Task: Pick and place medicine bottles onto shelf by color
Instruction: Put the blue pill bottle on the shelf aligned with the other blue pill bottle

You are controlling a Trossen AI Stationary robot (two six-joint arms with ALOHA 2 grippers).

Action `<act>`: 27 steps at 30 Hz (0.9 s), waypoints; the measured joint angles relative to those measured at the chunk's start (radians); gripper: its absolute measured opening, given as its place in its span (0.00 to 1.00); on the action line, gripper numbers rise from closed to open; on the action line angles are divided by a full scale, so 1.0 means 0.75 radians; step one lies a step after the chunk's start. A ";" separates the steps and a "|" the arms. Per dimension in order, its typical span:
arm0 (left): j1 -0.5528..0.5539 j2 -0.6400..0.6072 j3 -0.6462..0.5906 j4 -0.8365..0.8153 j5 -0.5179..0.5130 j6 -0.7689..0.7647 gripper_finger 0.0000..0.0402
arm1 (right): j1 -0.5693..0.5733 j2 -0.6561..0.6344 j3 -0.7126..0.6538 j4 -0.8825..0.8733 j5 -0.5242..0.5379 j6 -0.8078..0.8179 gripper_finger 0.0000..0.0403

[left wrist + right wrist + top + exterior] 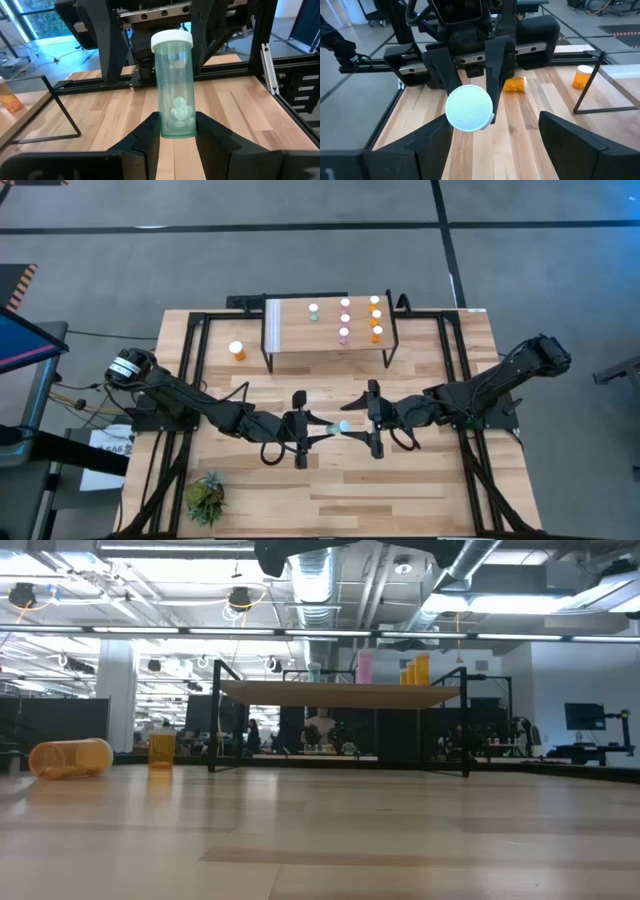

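The left gripper [177, 131] pinches the base of a teal-green medicine bottle [174, 85] between its fingers [150, 131], white cap pointing away toward the right gripper [492, 132]. That gripper faces it at mid-table, its jaws spread wide either side of the cap and holding nothing. Beyond both grippers stands the shelf [290, 335], bottles lined on top.

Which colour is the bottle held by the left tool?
Translucent teal-green pill bottle with a white cap; clearest in the left wrist view.
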 joint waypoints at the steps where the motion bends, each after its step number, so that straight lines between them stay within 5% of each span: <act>1: 0.000 0.000 0.000 0.000 0.000 0.000 0.24 | 0.000 0.000 0.000 0.002 0.000 0.000 0.78; 27: 0.002 0.001 0.000 -0.041 -0.001 -0.015 0.24 | 0.005 -0.002 0.000 0.022 -0.049 -0.011 0.75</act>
